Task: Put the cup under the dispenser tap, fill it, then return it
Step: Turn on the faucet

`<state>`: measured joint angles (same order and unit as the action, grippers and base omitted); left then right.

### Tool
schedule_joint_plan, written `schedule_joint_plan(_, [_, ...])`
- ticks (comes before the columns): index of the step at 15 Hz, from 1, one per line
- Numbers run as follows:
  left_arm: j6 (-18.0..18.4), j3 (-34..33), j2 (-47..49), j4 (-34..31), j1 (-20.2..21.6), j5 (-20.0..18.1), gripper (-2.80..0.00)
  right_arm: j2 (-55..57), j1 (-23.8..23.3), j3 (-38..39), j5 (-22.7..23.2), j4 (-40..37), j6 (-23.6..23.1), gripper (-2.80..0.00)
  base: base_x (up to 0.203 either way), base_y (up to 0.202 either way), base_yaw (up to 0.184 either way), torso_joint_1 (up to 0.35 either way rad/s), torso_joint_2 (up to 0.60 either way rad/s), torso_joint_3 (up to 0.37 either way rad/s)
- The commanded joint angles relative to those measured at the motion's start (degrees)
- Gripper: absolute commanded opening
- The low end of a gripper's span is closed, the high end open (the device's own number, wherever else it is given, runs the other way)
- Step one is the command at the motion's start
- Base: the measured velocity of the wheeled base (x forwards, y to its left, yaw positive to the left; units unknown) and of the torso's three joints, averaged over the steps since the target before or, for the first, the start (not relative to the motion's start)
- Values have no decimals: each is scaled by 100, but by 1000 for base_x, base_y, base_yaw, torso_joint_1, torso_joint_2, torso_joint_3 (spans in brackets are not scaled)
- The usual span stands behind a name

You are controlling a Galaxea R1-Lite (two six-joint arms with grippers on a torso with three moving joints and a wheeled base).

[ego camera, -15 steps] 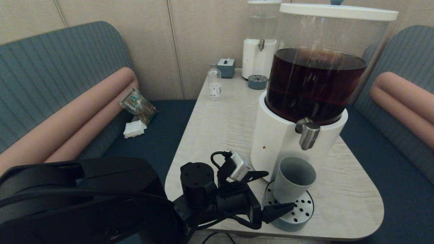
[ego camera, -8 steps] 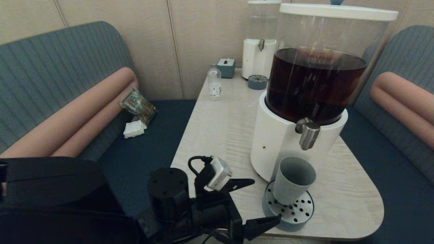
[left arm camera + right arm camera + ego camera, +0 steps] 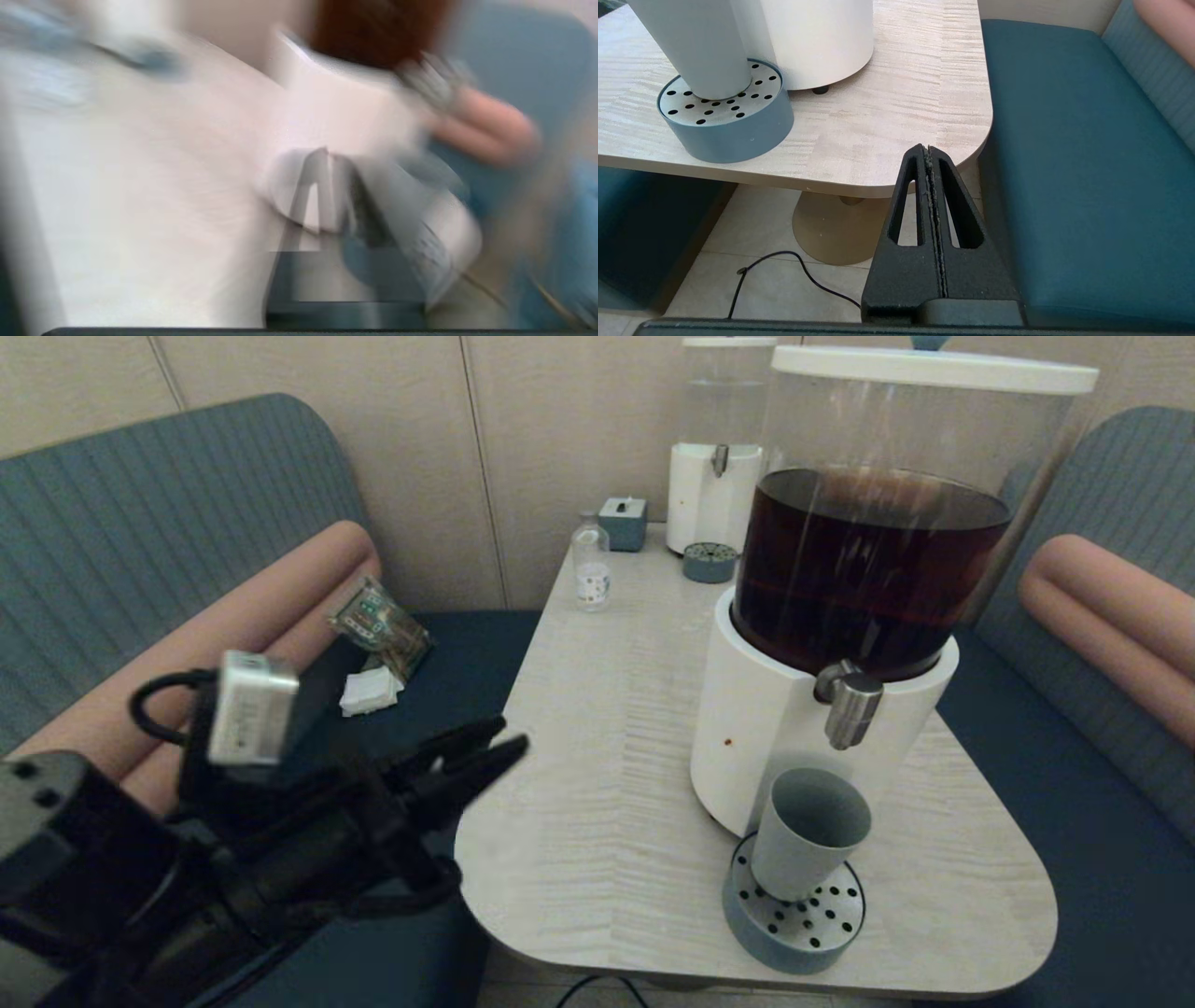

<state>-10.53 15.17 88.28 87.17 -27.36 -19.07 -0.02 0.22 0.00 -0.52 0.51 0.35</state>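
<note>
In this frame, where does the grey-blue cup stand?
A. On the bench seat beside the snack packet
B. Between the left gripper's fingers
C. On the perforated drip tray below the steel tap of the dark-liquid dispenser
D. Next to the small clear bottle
C: the cup stands on the perforated drip tray under the dispenser tap, with the left gripper well apart from it.

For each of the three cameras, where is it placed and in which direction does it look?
Head view: high on the robot, looking forward and down over the table, with the cup on the drip tray under the dispenser tap; the left gripper shows.
Left wrist view: behind that gripper's fingers, blurred, facing the dispenser.
Right wrist view: low by the table's corner, behind the shut right gripper.
Head and right wrist views share cup and tray.
</note>
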Motion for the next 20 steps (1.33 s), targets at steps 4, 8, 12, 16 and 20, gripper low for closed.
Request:
schedule_joint_plan(4, [-350, -221, -1577, 49, 1310, 756, -280, -6, 4, 0, 0, 2, 0, -280, 0, 0, 0, 0, 0, 0])
schedule_joint_plan(8, [-583, -752, -2809, 49, 2147, 1211, -280, -6, 4, 0, 0, 2, 0, -280, 0, 0, 0, 0, 0, 0])
schedule_joint_plan(12, [-678, -1266, -4098, 49, 2458, 1469, -280, -6, 4, 0, 0, 2, 0, -280, 0, 0, 0, 0, 0, 0])
schedule_joint_plan(16, [-768, -1408, -6290, -854, 2534, 1700, -280, -6, 4, 0, 0, 2, 0, -280, 0, 0, 0, 0, 0, 0])
schedule_joint_plan(20, [-669, -942, -8503, -3765, 2621, 1711, -280, -6, 4, 0, 0, 2, 0, -280, 0, 0, 0, 0, 0, 0])
